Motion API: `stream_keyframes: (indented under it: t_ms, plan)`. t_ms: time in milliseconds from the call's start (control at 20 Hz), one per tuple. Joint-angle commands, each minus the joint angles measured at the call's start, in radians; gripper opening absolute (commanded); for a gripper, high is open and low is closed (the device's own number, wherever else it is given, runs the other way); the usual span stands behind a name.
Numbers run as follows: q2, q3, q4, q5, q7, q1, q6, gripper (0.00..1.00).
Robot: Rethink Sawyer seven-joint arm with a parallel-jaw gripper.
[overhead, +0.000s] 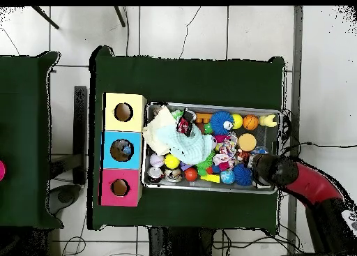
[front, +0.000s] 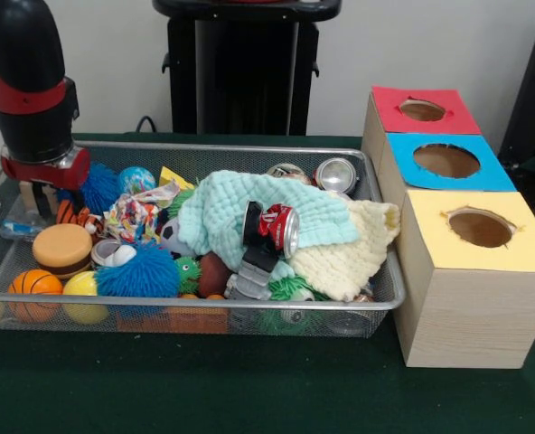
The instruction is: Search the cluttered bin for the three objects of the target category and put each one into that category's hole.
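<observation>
The gripper (front: 35, 194) is hanging low over the far left corner of the wide silver wire-mesh bin (front: 249, 307), just beside a blue spiky rubber ball (front: 100, 187). I cannot tell whether it is spread or closed, or whether it is holding anything. The overhead view is showing the gripper (overhead: 258, 167) at the end of the bin (overhead: 209, 188) farthest from the 3 boxes.

The bin is lying with its long axis left to right in the front view, and the boxes are standing against its right end. The round hole in the blue paper top (front: 446, 160) is sitting in the middle box – between red, farther back, and yellow, nearer. From above, the hole (overhead: 122, 150) is opening straight up.

Drink cans are probably the target category, going by their count of 3. A red drink can (front: 281, 228) is lying on its side atop a mint-green knitted cloth (front: 231, 212) mid-bin, its long axis running left to right and its silver end facing right. 2 silver cans (front: 336, 174) (front: 287, 170) are lying tilted in the far right corner, ends facing the front camera.

Such cans are likely handling as light, thin-walled and slippery – easily dented. Gripping across the round body, at mid-length, is looking safest.
</observation>
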Motion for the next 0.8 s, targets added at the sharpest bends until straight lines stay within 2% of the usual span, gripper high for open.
stream_keyframes:
  t_ms: [50,200,400,650,800]
  plan:
    - [-0.008,0.129,0.073,-0.128,-0.176,-0.113,-0.087,1.00]
    - [0.025,0.139,0.051,-0.148,-0.171,-0.122,-0.086,1.00]
    - [0.007,0.136,0.046,-0.148,-0.132,-0.116,-0.017,1.00]
    - [0.002,0.157,-0.020,-0.154,-0.184,-0.138,0.075,1.00]
    - [0.020,0.152,-0.037,-0.171,-0.177,-0.148,0.072,1.00]
